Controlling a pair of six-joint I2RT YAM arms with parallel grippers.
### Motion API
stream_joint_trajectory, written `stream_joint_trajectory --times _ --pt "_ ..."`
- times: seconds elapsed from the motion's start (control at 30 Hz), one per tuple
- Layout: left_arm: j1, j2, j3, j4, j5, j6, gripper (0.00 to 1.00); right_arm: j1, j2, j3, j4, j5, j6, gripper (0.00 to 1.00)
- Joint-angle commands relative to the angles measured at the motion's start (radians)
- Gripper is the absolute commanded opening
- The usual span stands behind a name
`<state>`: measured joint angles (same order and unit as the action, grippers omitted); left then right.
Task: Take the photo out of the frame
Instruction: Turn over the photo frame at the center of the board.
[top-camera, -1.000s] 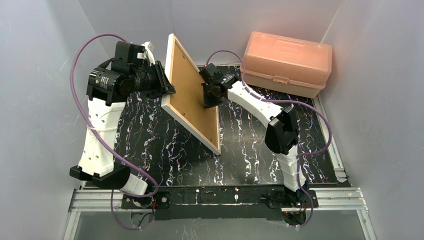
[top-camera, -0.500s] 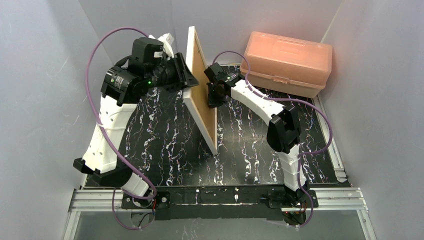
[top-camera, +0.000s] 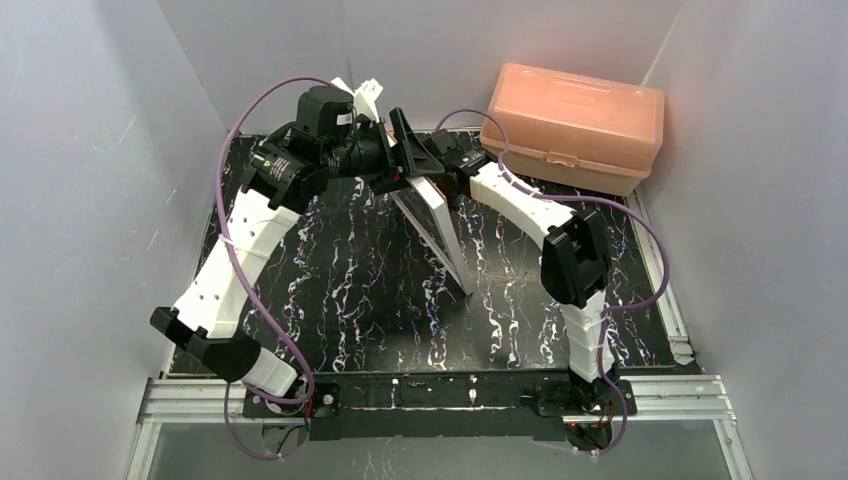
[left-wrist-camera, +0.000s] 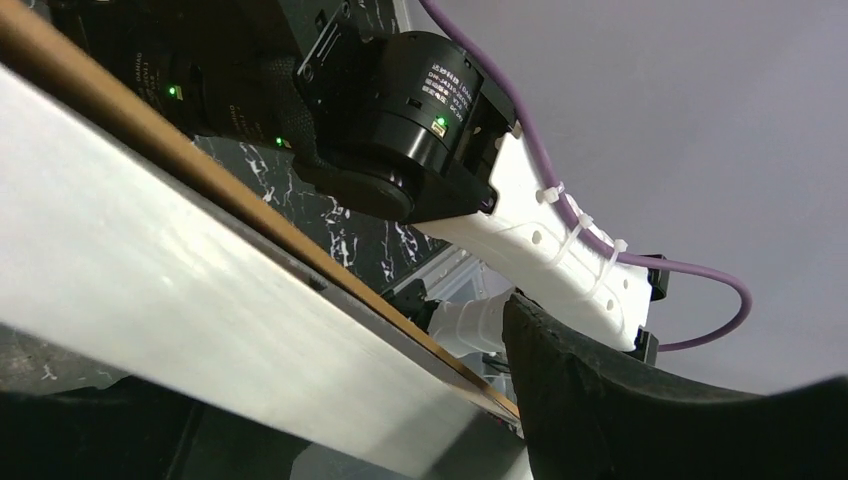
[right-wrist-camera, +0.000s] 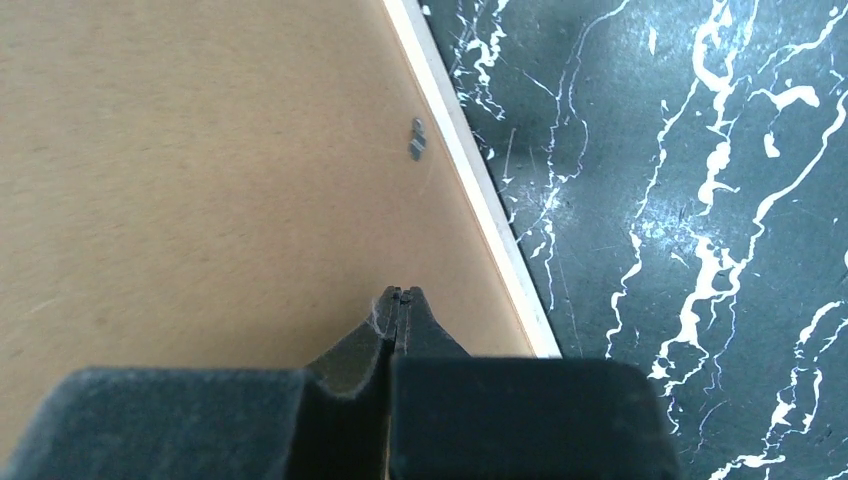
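Far centre, left gripper (top-camera: 410, 148): was found released, jaws spread wide; the upper far edge of the frame (top-camera: 442, 228) was passed between its fingers (left-wrist-camera: 620, 400), and contact with them could not be told.
frame: was propped edge-down and tilted on the black marbled table (top-camera: 340, 290), just right of the left gripper; a pale face and a light wood edge were shown in the left wrist view.
photo: could not be made out in any view.
backing board (right-wrist-camera: 200, 170): plain brown, was seated in the back of the frame and turned to the right.
right gripper (right-wrist-camera: 400, 293): was clenched, fingertips laid against the backing board near the frame's white edge; whether anything thin was pinched could not be told.
far right, pink box (top-camera: 575, 120): was set closed, well apart from the frame.
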<state>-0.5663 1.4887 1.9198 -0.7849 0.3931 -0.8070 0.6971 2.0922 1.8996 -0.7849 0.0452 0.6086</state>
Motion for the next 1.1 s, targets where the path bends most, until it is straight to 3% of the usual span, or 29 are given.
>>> stream_joint_trajectory --times 0.0,0.43,0.73,1.07 --pt "-0.003 -0.013 0.017 0.097 0.068 -0.027 0.64 -0.022 -0.078 -0.027 0.059 -0.080 -0.027 0.01" --pt "-0.001 0.166 0.186 0.067 0.129 -0.058 0.63 -0.070 -0.101 -0.111 0.072 -0.162 -0.165 0.01" --pt "-0.001 0.264 0.184 0.065 0.179 -0.053 0.63 -0.212 -0.102 -0.209 0.213 -0.471 -0.217 0.01" --pt "-0.003 0.374 0.209 0.099 0.232 -0.063 0.71 -0.255 -0.087 -0.254 0.319 -0.600 -0.279 0.01"
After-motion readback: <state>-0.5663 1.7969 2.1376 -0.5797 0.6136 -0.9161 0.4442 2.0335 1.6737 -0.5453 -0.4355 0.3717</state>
